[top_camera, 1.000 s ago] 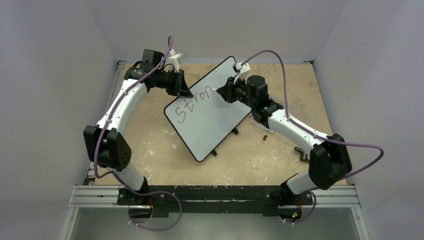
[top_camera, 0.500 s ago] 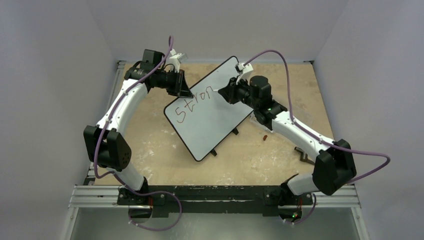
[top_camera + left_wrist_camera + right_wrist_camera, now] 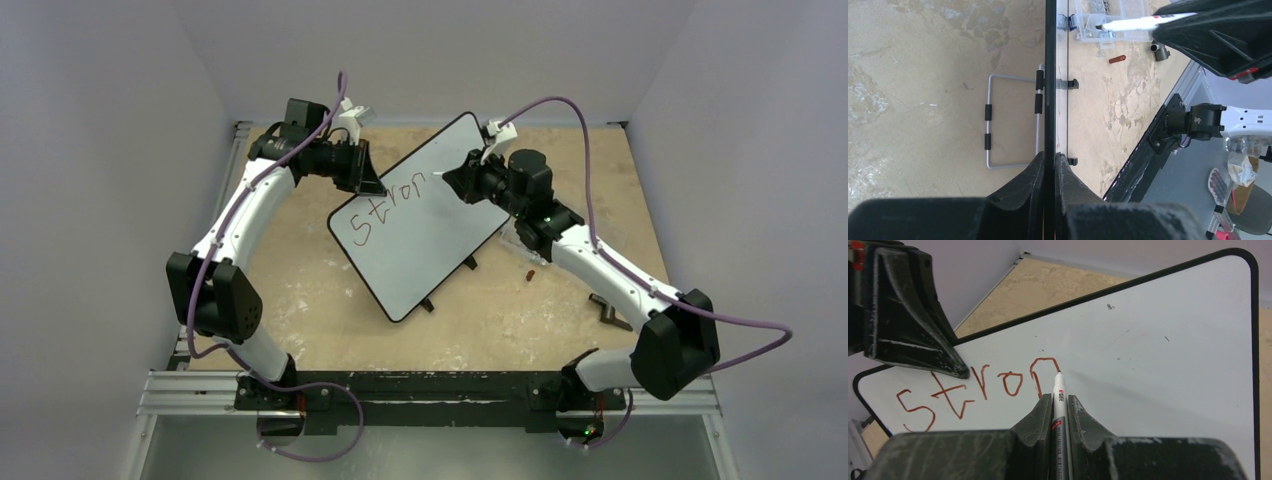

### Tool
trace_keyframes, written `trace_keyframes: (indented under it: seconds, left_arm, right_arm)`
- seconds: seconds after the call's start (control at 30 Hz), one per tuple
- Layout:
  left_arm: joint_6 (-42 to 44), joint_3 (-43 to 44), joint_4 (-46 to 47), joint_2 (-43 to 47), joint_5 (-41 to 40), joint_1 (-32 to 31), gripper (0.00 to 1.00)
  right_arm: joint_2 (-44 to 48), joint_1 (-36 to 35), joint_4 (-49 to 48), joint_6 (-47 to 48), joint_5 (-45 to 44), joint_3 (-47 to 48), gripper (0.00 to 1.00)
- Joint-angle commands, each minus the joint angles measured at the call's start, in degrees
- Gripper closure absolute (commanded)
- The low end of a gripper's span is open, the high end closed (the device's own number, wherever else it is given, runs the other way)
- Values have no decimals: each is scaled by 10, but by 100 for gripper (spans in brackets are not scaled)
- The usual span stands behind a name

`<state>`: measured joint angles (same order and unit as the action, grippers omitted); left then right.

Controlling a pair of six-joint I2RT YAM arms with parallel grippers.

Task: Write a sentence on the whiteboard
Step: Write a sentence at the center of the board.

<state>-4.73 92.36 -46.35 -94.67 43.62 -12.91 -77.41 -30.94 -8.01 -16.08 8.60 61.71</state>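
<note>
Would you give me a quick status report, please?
Left gripper shut on whiteboard edge. Right gripper shut on marker, tip at the n. Sentence reads stron. Nothing in the way.

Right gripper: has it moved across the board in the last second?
Yes. The right gripper, holding the marker, has shifted slightly right and farther away, toward the whiteboard's far corner; the whiteboard has not moved.
</note>
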Motion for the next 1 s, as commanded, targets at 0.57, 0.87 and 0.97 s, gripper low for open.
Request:
trace_keyframes:
  seconds: [0.57,0.87,0.97]
  left_arm:
    - [61,3,42,47,-22,-10,100]
    - [61,3,41,48,-23,-11,100]
    - [61,3,41,48,-24,-12,100]
  right_arm:
    - [-50,27,-22,-11,0,68,100]
    - [-76,27,-11,2,8,87,100]
    - [-79,27,-12,5,27,91,100]
